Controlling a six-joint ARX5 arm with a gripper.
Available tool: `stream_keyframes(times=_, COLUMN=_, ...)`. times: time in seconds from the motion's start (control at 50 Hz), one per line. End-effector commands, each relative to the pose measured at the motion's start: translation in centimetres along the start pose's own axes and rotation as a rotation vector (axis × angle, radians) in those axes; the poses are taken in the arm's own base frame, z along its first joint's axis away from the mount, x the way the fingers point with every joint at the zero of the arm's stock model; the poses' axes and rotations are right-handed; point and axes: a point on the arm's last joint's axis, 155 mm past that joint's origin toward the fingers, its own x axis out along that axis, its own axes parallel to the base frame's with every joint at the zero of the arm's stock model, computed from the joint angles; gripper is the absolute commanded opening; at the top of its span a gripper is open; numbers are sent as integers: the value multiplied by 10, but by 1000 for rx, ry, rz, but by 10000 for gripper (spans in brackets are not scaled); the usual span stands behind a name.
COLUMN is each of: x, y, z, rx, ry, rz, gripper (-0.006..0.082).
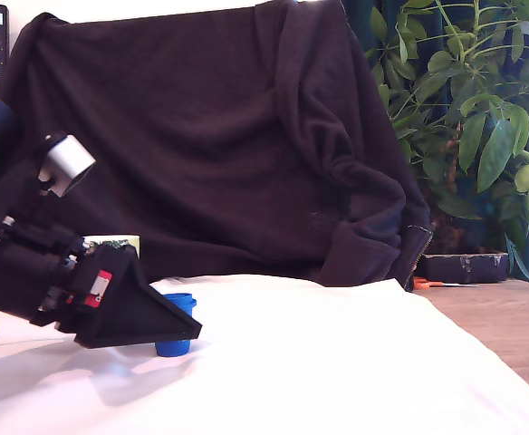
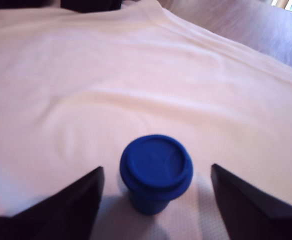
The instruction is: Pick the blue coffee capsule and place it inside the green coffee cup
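White cloth [image 1: 337, 362] covers most of the bench [image 1: 509, 326], whose bare wood shows at the exterior view's right. At the exterior view's left the black arm reaches in low over the cloth, its end effector [image 1: 169, 333] tilted down and its dark wedge-shaped finger [image 1: 133, 313] standing in front of the blue coffee capsule [image 1: 176, 324]. The capsule stands upright on the cloth, wide rim up, partly hidden behind that finger. Just behind the arm, a sliver of the green coffee cup [image 1: 120, 243] shows, most of it blocked from sight. Further right, a dark garment [image 1: 246, 136] drapes across the background, and beyond it stand a leafy plant [image 1: 473, 100] and a dark box [image 1: 464, 266].

In the wrist view the end effector [image 2: 157, 200] is spread wide, one black finger [image 2: 66, 210] on each side of the capsule [image 2: 156, 172], with clear cloth between each finger and the capsule. Neither touches it.
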Motion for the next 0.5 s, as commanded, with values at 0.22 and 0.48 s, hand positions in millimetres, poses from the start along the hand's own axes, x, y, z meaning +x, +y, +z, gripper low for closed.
stream_keyframes(times=0.22, x=9, y=5, z=5, rx=20, ry=-5, rz=-2, gripper=412)
stream_keyframes(times=0.48, x=11, y=5, z=-10, rx=4, ry=48, rz=-5, gripper=300)
